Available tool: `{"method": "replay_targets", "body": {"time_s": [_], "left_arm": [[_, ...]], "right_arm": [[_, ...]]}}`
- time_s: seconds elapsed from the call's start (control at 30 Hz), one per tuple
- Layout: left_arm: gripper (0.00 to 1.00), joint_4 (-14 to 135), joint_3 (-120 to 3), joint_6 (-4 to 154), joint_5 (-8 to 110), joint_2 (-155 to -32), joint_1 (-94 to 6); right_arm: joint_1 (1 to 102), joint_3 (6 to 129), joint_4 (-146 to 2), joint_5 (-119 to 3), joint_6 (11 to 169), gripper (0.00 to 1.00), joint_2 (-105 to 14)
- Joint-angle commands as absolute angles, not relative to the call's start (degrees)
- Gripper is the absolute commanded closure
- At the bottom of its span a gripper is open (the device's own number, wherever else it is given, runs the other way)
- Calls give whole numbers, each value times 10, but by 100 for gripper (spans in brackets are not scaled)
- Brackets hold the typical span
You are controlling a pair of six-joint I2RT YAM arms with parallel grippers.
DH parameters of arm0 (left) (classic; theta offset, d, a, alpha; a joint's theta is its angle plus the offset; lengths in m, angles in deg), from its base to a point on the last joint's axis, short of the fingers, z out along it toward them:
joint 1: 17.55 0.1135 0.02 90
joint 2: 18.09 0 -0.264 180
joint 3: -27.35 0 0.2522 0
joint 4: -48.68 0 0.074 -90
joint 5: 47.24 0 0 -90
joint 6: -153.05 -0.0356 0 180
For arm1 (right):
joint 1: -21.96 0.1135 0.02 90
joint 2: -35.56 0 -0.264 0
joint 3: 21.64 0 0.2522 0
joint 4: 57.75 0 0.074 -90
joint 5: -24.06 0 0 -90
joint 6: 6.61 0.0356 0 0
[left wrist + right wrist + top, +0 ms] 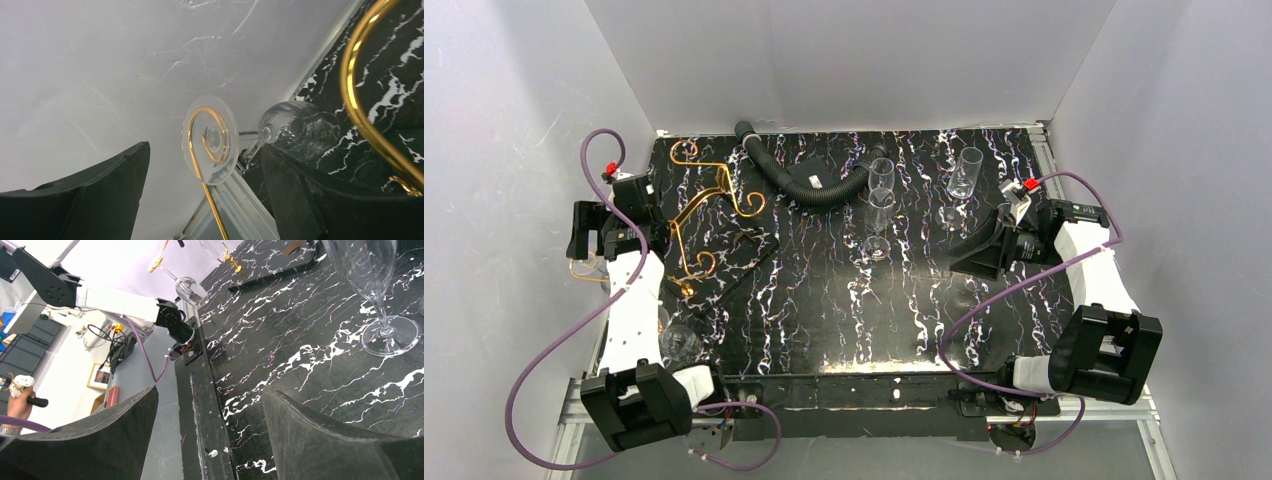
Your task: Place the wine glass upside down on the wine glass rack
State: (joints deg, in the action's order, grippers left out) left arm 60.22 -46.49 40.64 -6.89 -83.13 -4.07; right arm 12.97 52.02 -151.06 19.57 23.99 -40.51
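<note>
seemingly wine glass [300, 131] hangs on rack [351, 95], at table edge [324, 52]

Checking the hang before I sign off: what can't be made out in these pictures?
Left wrist: the lower side of the glass bowl, behind a finger of the left end effector; the rack runs off the right edge.
Top: that glass's stem and foot, under the left arm.
Right wrist: the standing glass rim, cut by the top edge.

Four clear stemmed wine glasses [964, 172], one gold scrolled wire rack [696, 208], one black corrugated hose [809, 190], two white-and-black robot arms [629, 300].
</note>
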Motion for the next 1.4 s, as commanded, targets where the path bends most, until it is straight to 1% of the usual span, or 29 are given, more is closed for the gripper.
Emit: {"method": "replay_targets", "body": {"time_s": [0.0,0.23,0.43,0.6,0.77,1.07,1.2,1.37], "left_arm": [[18,704,-497,438,-27,-823,-51],[17,711,-509,441,-29,-831,-51],[16,665,-503,398,-69,-835,-51],[18,605,-495,357,-95,-838,-51],[22,590,-507,342,-99,-845,-51],[26,541,-516,296,-107,-865,-51],[31,522,-532,272,-108,-875,-51],[32,505,-547,251,-111,-887,-50]], "right_arm": [[126,543,-1520,212,226,16,-394],[126,543,-1520,211,225,16,-393],[126,543,-1521,210,225,16,-391],[126,542,-1521,210,225,16,-391],[125,542,-1520,210,225,16,-392],[125,542,-1520,209,225,16,-391],[123,541,-1520,209,224,16,-392],[124,541,-1520,209,225,16,-393]]}}
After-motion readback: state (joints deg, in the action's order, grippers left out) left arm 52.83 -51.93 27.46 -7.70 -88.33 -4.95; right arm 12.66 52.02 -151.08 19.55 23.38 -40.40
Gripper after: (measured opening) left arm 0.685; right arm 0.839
